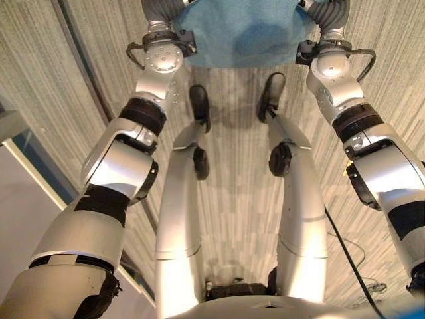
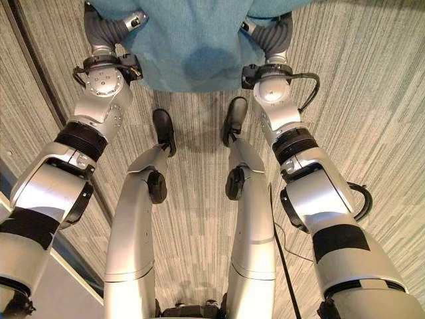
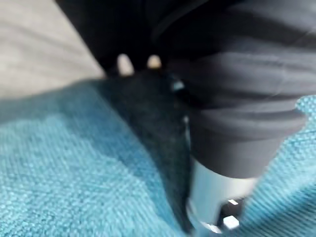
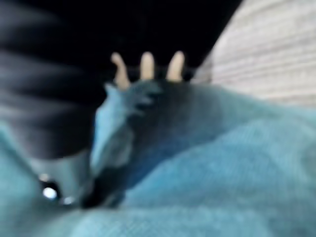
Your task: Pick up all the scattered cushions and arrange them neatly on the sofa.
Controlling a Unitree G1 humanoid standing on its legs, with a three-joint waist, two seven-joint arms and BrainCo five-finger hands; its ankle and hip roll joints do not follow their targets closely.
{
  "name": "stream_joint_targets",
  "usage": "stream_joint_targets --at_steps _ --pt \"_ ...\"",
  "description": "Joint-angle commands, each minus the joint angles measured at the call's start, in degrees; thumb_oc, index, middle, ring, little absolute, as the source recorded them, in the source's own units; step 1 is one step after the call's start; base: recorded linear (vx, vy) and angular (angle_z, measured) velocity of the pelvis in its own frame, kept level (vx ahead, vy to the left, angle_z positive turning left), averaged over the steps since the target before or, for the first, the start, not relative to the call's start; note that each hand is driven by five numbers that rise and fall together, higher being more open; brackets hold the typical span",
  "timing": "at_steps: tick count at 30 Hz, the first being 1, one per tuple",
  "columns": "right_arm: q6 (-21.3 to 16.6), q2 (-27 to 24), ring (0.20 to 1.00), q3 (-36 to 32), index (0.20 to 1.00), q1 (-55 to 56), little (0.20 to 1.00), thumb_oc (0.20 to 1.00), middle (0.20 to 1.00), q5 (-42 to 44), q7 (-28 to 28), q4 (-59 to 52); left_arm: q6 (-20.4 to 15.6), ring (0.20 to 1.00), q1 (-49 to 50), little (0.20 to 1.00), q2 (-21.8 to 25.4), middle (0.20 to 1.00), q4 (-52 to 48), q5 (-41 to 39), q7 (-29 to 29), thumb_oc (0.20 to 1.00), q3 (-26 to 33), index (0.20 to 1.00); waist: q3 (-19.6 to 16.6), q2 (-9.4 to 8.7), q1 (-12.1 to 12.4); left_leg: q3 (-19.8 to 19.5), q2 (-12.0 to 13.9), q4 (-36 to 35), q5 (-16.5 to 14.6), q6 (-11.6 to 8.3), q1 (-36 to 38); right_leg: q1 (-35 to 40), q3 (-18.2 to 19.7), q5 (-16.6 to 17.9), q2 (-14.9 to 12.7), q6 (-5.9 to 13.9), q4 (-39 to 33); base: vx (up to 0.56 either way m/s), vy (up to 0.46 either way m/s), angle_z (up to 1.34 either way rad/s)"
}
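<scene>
Looking down from the head, 2 arms reach forward over striped carpet [image 1: 246, 199], and both end at 1 teal cushion [image 2: 192, 40] held out ahead of the robot, clear of the floor.

Left robot hand [image 3: 136, 63]: set at the cushion's left edge. Its wrist view shows pale fingertips hooked over the fabric, with the dark cover pressed close against the weave. Judged as curled on the cushion.

Right robot hand [image 4: 145, 66]: set at the cushion's right edge. Its wrist view shows pale fingertips wrapped over a bunched ridge of cloth. Judged as clamped on the cushion.

Handling: the cloth puckers and folds at the right-hand grip, so the cushion reads as soft, light and easily squashed. Coarse weave should give good friction; slipping looks unlikely. Nothing fragile. A hold on 2 opposite edges, as now, keeps it flat; a single-edge hold would let it droop.

Position: cushion spans between both wrists, farthest from the body. No sofa visible; placement remains to be done.
</scene>
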Motion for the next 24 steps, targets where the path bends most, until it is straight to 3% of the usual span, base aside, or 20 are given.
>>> stream_joint_targets --at_steps 1,12,18,19,24 --pt "-4.59 9.61 0.2 6.32 0.2 0.09 0.2 0.2 0.2 -2.11 6.84 -7.38 -6.07 0.2 2.81 0.2 -4.17 0.2 -7.85 0.51 -2.4 0.2 1.1 0.2 -6.06 2.24 -0.66 -8.78 -2.25 1.29 -0.32 -2.13 -1.66 0.82 -1.59 -3.37 -0.93 7.41 2.22 0.0 0.0 0.0" --pt "-5.67 4.03 0.2 -0.25 0.2 8.39 0.2 0.2 0.2 -5.42 6.68 -16.89 -8.1 0.2 13.73 0.2 -5.61 0.2 -20.97 1.92 -4.42 0.2 3.45 0.2 -8.25 2.45 -0.92 -9.05 -1.82 -5.28 1.08 -2.54 5.56 8.8 -3.52 -3.06 -0.82 7.48 -3.02 -0.03 -0.012 0.04" --pt "-6.41 3.67 0.2 -4.79 0.2 17.94 0.2 0.2 0.2 -7.25 7.12 -24.57 -8.27 0.2 23.28 0.2 -8.41 0.2 -27.33 2.99 -6.62 0.2 4.37 0.2 -9.09 2.52 -1.28 -8.82 -1.13 -11.98 2.27 -3.37 16.12 19.72 -4.13 -3.03 -0.94 7.27 -8.54 -0.02 0.006 0.04" --pt "-6.74 4.83 0.2 -6.26 0.2 22.4 0.2 0.2 0.2 -7.67 7.11 -26.34 -8.25 0.2 26.72 0.2 -9.47 0.2 -28.9 3.89 -6.74 0.2 4.45 0.2 -9.26 2.5 -1.28 -8.71 -1.06 -14.92 2.89 -3.79 21.29 24.94 -4.35 -2.56 -1.15 7.3 -11.44 -0.02 0.002 0.08" --pt "-6.53 6.39 0.2 -6.56 0.2 31.76 0.2 0.2 0.2 -9.51 8.16 -32.24 -8.21 0.2 35.0 0.2 -10.54 0.2 -33.59 3.2 -8.53 0.2 4.43 0.2 -10.02 2.32 -1.04 -8.68 -1.22 -21.84 4.47 -4.32 33.26 36.21 -4.65 -2.09 -0.98 7.31 -17.56 -0.01 -0.002 0.01"
